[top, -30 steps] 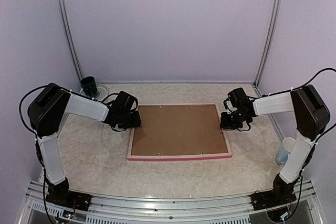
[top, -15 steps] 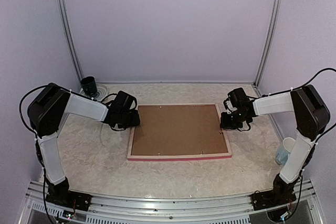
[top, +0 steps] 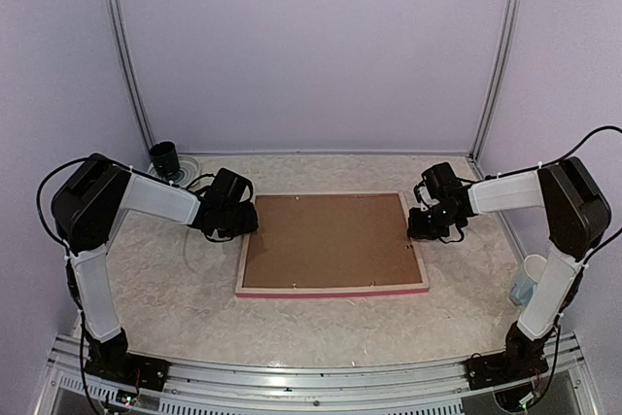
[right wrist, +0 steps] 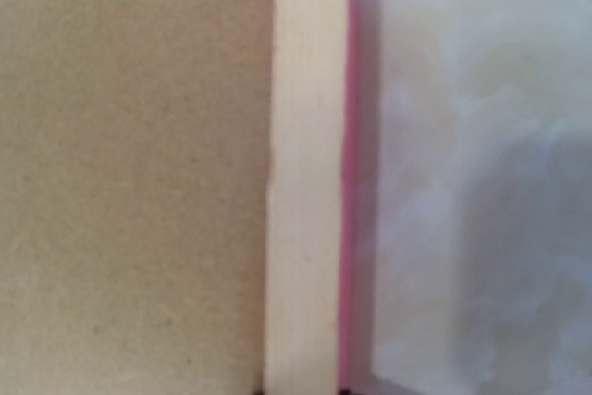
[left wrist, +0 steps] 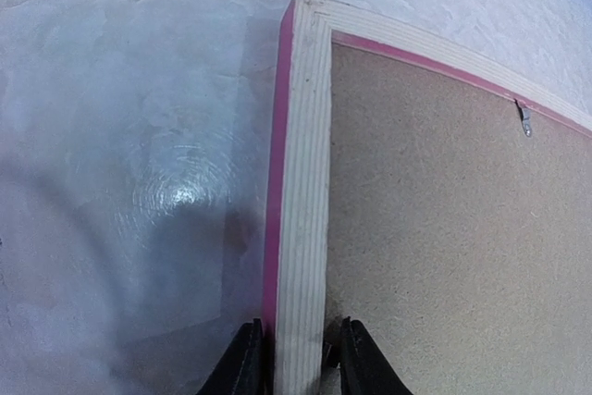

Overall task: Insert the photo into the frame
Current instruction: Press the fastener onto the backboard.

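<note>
The frame (top: pixel 333 290) lies face down on the table, pale wood back up, with its pink edge toward me. A brown backing board (top: pixel 330 238) fills it. The photo is hidden. My left gripper (top: pixel 249 221) straddles the frame's left rail (left wrist: pixel 303 182). Its outer finger (left wrist: pixel 242 365) is against the pink edge. The inner finger (left wrist: pixel 361 365) stands a sliver off the wood, so it is open. My right gripper (top: pixel 419 224) is shut on the right rail (right wrist: pixel 305 182), and only its dark tips (right wrist: pixel 303 391) show at the bottom edge.
A dark cup (top: pixel 164 156) stands at the back left corner. A white and blue cup (top: pixel 526 279) is by the right arm's base. A small metal clip (left wrist: pixel 524 118) sits on the backing board near the far rail. Walls close in the table on three sides.
My left gripper's jaws have narrowed around the frame's left rail. The right gripper and the frame have not moved.
</note>
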Robot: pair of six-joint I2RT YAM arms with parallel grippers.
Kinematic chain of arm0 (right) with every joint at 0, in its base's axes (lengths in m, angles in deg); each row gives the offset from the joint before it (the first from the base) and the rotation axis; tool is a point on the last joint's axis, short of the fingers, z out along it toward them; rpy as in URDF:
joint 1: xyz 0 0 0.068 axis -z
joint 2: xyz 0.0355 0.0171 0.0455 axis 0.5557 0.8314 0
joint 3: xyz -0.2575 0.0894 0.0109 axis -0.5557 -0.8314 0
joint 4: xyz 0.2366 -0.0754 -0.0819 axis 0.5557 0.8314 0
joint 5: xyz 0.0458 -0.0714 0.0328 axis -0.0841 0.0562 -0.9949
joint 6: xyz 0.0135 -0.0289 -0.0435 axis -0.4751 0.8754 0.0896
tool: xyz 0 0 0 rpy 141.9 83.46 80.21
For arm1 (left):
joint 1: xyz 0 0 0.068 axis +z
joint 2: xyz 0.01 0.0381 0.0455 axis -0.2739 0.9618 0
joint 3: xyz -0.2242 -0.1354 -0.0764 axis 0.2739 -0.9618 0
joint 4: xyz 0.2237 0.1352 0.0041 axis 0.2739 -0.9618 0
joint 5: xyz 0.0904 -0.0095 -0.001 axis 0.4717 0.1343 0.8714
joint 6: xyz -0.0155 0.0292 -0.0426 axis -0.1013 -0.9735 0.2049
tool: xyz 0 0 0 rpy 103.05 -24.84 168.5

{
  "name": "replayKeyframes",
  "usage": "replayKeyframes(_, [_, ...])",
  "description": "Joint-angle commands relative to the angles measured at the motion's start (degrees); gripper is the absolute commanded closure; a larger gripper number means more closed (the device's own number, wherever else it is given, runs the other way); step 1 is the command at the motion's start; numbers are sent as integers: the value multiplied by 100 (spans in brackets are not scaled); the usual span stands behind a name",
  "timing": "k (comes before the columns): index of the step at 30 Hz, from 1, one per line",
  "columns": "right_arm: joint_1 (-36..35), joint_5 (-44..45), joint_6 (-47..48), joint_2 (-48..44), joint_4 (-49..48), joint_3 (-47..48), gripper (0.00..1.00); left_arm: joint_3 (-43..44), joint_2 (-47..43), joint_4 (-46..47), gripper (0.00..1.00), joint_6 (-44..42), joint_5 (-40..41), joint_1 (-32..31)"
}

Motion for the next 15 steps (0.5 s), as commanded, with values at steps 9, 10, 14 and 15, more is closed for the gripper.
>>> replayKeyframes(9, [-65,-358,163,59,98,7,99,-153,100,48,75,65,8,22])
replayKeyframes(10, [-65,-356,157,59,95,15,99,-153,100,41,76,77,8,22])
replayKeyframes(14, [-65,-352,152,51,103,20,99,-154,67,36,76,98,28,22])
replayKeyframes(15, [-65,-355,155,50,107,20,99,-153,59,34,76,105,30,22])
